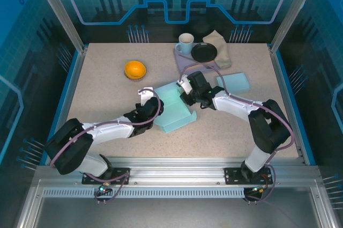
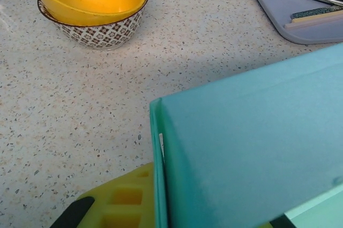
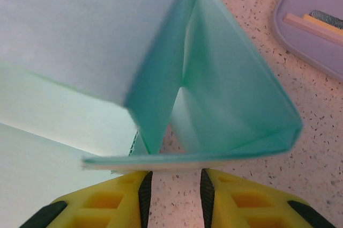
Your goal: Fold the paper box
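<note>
The paper box (image 1: 172, 111) is flanked on the bench (image 1: 102, 94): right fingers (image 3: 230, 198) are held parted at its flap; whether anything is gripped by the left fingers (image 2: 126, 201) cannot be told.

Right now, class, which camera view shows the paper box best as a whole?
Top external: the paper box lies nearly whole on the table, arms overlapping its edges. Left wrist shows one raised panel close up; right wrist shows a folded corner.

No readable text, label, brand or number anywhere — not on box, bowl, tray or mug.
</note>
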Action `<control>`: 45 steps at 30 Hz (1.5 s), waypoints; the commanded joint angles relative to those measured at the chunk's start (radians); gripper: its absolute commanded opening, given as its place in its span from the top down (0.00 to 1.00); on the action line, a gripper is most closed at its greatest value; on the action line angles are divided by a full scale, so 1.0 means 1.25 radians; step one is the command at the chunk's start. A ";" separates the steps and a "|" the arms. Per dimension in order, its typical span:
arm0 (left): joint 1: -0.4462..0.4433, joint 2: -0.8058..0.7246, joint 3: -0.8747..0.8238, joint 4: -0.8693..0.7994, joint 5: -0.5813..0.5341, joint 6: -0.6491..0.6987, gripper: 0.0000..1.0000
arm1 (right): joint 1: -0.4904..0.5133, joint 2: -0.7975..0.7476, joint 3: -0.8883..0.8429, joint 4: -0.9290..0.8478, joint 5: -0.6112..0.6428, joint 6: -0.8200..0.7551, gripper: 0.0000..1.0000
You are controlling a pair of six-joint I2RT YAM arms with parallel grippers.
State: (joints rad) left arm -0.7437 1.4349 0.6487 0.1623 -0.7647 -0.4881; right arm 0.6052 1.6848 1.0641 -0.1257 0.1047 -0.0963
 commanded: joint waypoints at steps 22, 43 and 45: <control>-0.036 0.027 0.028 0.009 0.057 0.006 0.87 | -0.005 -0.082 -0.064 0.089 -0.214 -0.063 0.68; -0.033 -0.021 0.007 0.032 0.032 0.109 0.87 | -0.287 -0.303 -0.179 -0.075 -0.384 -0.392 0.45; -0.033 -0.027 0.003 0.033 0.033 0.111 0.87 | -0.299 -0.266 -0.192 -0.059 -0.404 -0.442 0.44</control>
State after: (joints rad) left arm -0.7773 1.4357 0.6594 0.1707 -0.7353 -0.3737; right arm 0.2565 1.2942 0.8642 -0.2115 -0.3305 -0.5125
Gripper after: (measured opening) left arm 0.138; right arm 0.558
